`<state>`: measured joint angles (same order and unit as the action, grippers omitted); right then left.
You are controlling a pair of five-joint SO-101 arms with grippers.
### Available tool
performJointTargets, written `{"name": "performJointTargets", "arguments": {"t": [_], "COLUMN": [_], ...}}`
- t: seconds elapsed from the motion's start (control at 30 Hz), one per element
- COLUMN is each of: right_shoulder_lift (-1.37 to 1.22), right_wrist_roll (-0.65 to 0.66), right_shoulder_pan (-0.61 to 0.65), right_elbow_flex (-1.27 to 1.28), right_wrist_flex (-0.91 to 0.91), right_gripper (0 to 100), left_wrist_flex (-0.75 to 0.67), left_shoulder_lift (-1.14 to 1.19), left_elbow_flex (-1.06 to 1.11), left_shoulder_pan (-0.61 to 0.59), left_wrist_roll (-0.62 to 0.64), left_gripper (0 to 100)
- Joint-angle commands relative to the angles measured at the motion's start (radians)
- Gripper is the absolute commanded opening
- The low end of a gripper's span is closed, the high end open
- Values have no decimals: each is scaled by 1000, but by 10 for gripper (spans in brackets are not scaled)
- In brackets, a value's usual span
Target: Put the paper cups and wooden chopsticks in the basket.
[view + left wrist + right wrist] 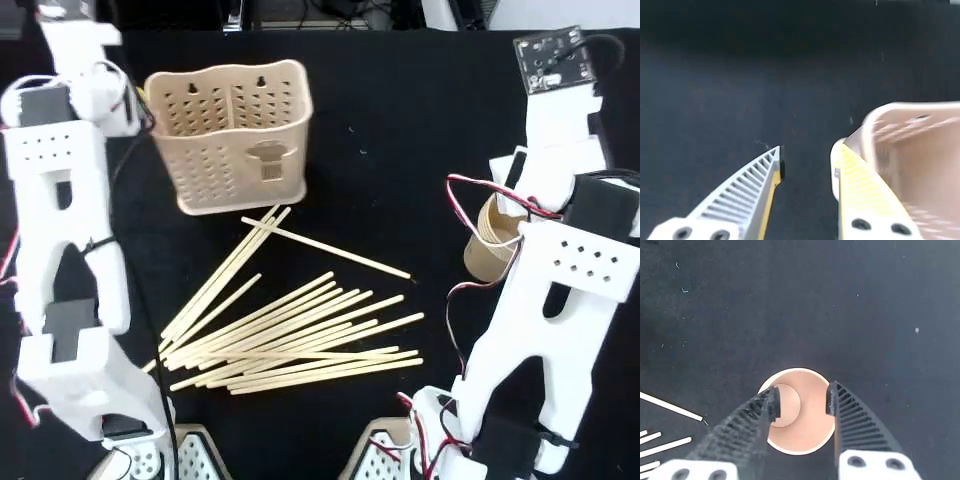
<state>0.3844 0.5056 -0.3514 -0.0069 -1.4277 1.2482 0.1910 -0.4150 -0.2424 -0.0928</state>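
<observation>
Care first: your right jaws stand open over the paper cup (805, 432); centre, then squeeze gently. Left jaws open beside the basket (920, 145).

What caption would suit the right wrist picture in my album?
Open claw at the mouth of a paper cup on a black table, chopsticks nearby.
</observation>
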Motion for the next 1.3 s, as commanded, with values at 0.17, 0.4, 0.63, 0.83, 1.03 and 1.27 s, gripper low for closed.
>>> {"name": "performJointTargets", "arguments": {"t": [0.17,0.4,0.63,0.83,1.03,1.27], "right_shoulder_lift": [2,5,7,8,8,8], "right_wrist_roll": [0,0,0,0,0,0], "right_shoulder_pan": [-12,-12,-12,-14,-14,-14], "right_elbow_flex": [45,45,45,45,45,45], "right_wrist_flex": [58,57,51,49,49,49], "right_gripper": [173,173,173,173,173,172], "left_wrist_flex": [-17,-15,26,29,35,61], "left_shoulder_lift": [11,-135,-252,-190,-97,-66], "left_elbow_flex": [-1,-87,-71,2,38,33], "left_shoulder_pan": [10,-27,87,113,111,117], "left_wrist_roll": [6,107,186,184,127,61], "left_gripper": [188,193,238,229,198,34]}}
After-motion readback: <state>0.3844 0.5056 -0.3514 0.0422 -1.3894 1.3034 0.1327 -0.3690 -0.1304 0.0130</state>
